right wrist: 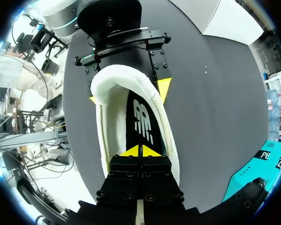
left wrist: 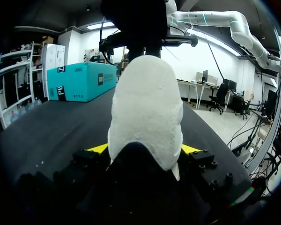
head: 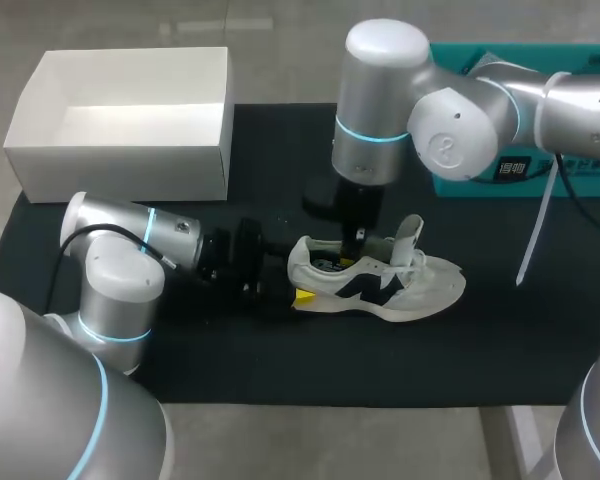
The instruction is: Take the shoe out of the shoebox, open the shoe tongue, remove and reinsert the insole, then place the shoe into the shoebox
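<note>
A white shoe with dark side markings (head: 380, 285) lies on the black mat (head: 480, 340), its tongue (head: 412, 232) pulled upright. My left gripper (head: 298, 280) is shut on the shoe's heel (left wrist: 145, 112), one yellow tip pressing each side. From above, my right gripper (right wrist: 140, 151) stands shut, its joined tips down inside the shoe's opening on the black insole (right wrist: 141, 119). In the head view the right gripper (head: 358, 240) sits over the shoe's middle. Whether it pinches the insole I cannot tell. The white shoebox (head: 130, 160) stands open at the back left.
A teal box (head: 450, 60) stands at the back right, partly behind my right arm, and shows beyond the shoe in the left wrist view (left wrist: 82, 80). A white strap (head: 535, 230) hangs from the right arm. Bare mat lies in front of the shoe.
</note>
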